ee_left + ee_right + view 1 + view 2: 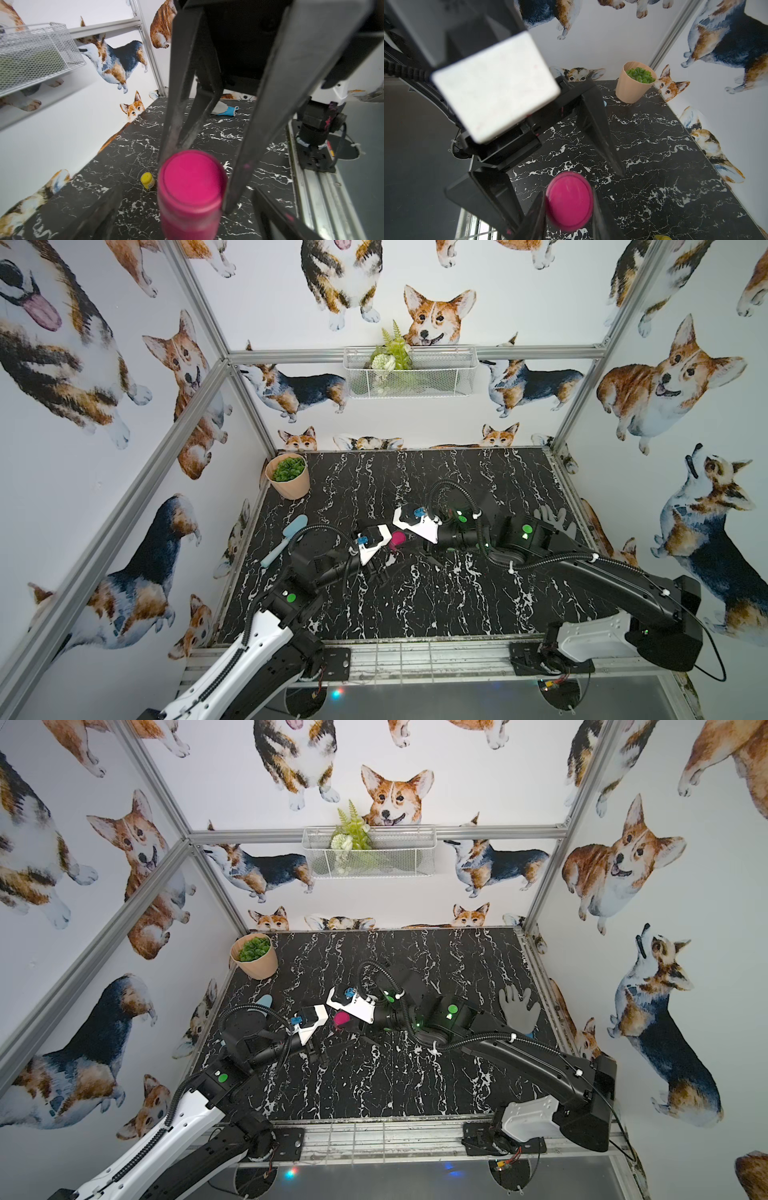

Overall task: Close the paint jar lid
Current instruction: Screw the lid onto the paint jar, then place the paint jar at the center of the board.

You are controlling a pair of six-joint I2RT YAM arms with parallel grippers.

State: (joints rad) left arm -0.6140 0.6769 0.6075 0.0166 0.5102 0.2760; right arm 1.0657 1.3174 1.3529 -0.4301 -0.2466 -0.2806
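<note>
**Ana:** Where was the pink paint jar (397, 540)?

**Ben:** It was near the middle of the black table (415, 614), between the 2 arms. Its pink lid (192, 176) sat on top.

**Ana:** Who had hold of it?

**Ben:** The right claw (569, 193) did. Its 2 fingers were squeezed in against the sides of the jar.

**Ana:** And the left claw (187, 190)?

**Ben:** It was wide open. 1 finger stood on each side of the jar, and neither touched it.

**Ana:** Did the jar stand on the table?

**Ben:** I could not tell. Its bottom was hidden.

**Ana:** What else was there?

**Ben:** A small yellow jar (147, 180) sat on the table a little way off. A pot with a green plant (289, 477) stood in the far left corner. A grey glove (519, 1011) lay by the right wall.
</note>
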